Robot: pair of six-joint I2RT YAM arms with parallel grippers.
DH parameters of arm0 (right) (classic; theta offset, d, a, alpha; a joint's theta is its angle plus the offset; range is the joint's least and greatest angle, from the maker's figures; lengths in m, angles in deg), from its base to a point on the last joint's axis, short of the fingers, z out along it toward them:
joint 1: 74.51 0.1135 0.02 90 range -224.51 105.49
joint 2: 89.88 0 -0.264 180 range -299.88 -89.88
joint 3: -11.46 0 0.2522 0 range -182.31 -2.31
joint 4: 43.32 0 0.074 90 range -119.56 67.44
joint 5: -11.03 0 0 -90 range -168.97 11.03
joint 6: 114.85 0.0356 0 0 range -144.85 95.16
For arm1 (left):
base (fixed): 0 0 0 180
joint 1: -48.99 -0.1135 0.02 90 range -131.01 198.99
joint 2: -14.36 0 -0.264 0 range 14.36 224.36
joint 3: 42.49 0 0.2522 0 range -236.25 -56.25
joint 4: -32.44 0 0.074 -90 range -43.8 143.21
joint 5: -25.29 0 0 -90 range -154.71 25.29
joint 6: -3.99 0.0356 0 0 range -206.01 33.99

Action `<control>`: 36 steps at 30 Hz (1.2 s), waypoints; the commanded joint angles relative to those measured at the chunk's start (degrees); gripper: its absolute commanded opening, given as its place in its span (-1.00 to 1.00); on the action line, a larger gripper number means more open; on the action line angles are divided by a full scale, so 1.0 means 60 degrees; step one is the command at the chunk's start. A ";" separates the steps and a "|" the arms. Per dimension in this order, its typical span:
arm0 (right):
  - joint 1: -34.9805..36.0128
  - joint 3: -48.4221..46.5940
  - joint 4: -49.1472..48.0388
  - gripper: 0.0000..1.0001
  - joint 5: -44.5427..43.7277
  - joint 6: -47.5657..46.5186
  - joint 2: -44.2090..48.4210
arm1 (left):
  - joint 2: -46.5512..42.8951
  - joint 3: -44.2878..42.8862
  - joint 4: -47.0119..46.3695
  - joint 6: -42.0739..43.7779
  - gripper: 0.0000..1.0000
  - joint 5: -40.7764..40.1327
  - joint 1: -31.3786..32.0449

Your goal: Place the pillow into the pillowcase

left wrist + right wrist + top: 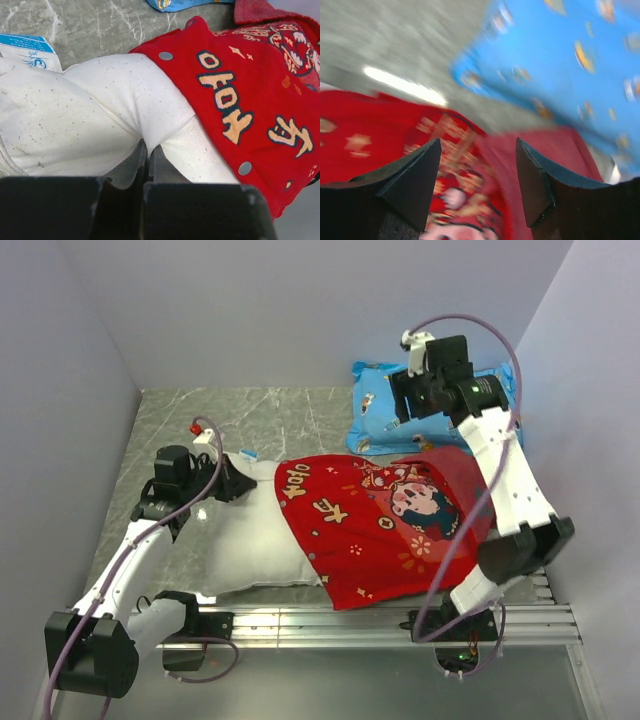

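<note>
The white pillow lies on the table's left half, its right part covered by the red cartoon-print pillowcase. My left gripper is at the pillow's far left corner. In the left wrist view it is shut on a pinched fold of the pillow, just beside the pillowcase's snap-buttoned edge. My right gripper hovers above the pillowcase's far right corner. In the blurred right wrist view it stands open with nothing between its fingers, and the pillowcase lies below.
A blue cartoon-print pillow lies at the back right, also in the right wrist view. A blue-and-white label sticks out of the pillow's corner. Walls close in left, back and right. A metal rail runs along the near edge.
</note>
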 commanded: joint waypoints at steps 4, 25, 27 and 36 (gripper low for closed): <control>-0.1147 0.0751 0.2452 0.49 -0.0679 -0.1103 -0.1437 | -0.0244 -0.0379 0.0102 0.0523 -0.99 0.0139 -0.0017; -0.3354 0.0395 0.2483 -1.00 0.0861 -0.1147 0.1657 | -0.0171 -0.0246 0.0087 0.0317 -0.99 -0.0417 -0.0017; -0.3898 0.2253 0.2204 -1.00 0.0701 -0.1932 0.2863 | -0.0215 -0.0319 0.0219 0.0376 -0.99 -0.0490 -0.0017; -0.4867 0.8224 0.2850 0.67 -0.2905 -0.5248 0.7335 | -0.0449 -0.0290 0.0789 0.0785 -0.99 -0.0666 -0.0032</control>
